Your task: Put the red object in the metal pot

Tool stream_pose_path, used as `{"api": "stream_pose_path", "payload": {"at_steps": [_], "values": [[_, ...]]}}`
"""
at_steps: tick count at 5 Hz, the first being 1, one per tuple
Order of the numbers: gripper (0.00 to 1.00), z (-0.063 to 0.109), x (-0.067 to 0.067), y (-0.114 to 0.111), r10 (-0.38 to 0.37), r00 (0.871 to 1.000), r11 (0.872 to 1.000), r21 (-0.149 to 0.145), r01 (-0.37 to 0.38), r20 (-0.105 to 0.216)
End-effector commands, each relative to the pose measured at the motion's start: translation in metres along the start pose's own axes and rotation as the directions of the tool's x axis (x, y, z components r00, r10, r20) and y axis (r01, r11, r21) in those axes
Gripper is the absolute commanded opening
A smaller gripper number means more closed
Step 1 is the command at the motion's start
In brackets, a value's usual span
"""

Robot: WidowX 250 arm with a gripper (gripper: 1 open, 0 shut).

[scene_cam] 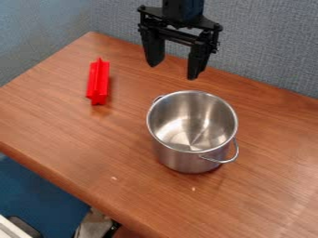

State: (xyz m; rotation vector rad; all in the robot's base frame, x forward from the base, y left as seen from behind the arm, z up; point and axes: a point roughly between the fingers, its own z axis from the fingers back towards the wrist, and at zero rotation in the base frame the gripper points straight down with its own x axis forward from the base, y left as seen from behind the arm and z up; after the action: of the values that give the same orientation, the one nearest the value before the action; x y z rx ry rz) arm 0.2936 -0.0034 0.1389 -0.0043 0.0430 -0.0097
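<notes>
Lying flat on the wooden table (50,102), the red object (99,81) sits well left of and below the gripper (178,56) (fingers spread wide, holding nothing). Just beneath those fingers, slightly right, stands the metal pot (192,132).

open tabletop (87,130) between red object (99,80) at nine o'clock and metal pot (192,131) at centre, pot mouth unobstructed, wire handle (228,154) at five o'clock

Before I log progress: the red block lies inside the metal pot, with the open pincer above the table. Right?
Not quite. The camera view shows the red block lying on the table, left of the empty metal pot. The pincer is open above the table.
</notes>
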Motion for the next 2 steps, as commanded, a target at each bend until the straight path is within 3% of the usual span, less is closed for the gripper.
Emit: {"api": "stream_pose_path", "payload": {"at_steps": [1,2], "values": [[1.00,-0.008,0.000,-0.002,0.017,1.000,1.000,0.004,-0.017,0.001],[1.00,-0.029,0.016,0.018,0.101,0.995,0.995,-0.022,-0.101,0.005]]}}
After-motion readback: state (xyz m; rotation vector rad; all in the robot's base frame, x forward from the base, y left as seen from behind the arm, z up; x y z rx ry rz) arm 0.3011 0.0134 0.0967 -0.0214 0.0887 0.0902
